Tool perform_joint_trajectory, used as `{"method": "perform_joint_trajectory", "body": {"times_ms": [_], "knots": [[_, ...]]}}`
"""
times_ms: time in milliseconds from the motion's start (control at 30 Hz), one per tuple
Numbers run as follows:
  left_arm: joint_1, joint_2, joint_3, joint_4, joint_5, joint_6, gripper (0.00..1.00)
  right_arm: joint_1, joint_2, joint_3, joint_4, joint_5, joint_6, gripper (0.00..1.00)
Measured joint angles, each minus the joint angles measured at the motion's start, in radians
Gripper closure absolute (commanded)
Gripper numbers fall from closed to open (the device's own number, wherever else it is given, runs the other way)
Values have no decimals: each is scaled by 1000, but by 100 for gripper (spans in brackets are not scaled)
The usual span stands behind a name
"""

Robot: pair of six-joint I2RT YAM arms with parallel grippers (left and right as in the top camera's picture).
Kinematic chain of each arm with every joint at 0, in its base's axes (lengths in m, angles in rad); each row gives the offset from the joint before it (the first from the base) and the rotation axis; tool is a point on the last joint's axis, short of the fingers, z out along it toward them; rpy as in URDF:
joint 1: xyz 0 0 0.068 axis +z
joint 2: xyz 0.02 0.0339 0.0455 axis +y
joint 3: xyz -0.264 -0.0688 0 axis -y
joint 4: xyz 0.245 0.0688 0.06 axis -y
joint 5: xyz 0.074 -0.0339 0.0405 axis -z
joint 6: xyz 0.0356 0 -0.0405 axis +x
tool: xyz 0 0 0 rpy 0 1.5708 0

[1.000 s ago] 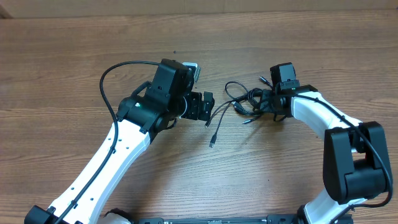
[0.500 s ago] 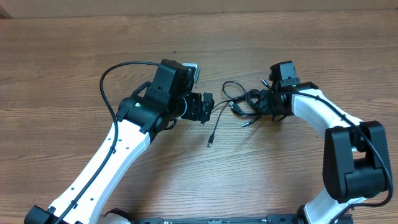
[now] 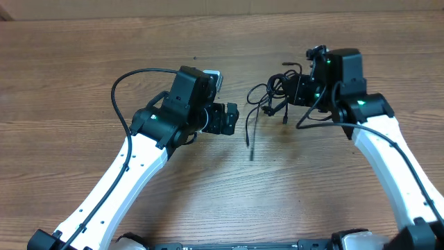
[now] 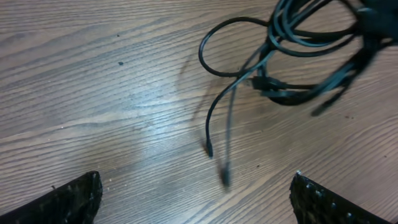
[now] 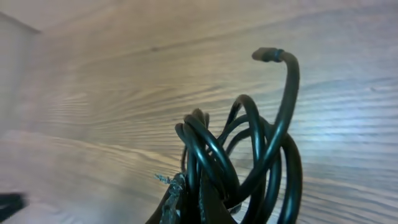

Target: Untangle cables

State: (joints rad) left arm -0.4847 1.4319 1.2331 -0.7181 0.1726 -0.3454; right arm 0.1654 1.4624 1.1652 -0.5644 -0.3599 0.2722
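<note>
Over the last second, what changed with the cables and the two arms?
The right gripper, shut on the cables, carried the bundle toward the far side of the table, and loose ends that trailed slantwise now hang straight. The left gripper stayed open and in place.

The right gripper (image 5: 188, 204) is pinching looped black cables (image 5: 249, 158), one plug tip (image 5: 266, 55) arching above the wooden table (image 5: 93, 93).
</note>
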Motion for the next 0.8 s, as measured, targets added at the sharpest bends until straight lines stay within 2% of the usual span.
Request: {"method": "perform_joint_trajectory", "body": {"times_ms": [800], "knots": [[0,0,0,126,45,-56,0,0,-42,0,100,-381,1,96]]}}
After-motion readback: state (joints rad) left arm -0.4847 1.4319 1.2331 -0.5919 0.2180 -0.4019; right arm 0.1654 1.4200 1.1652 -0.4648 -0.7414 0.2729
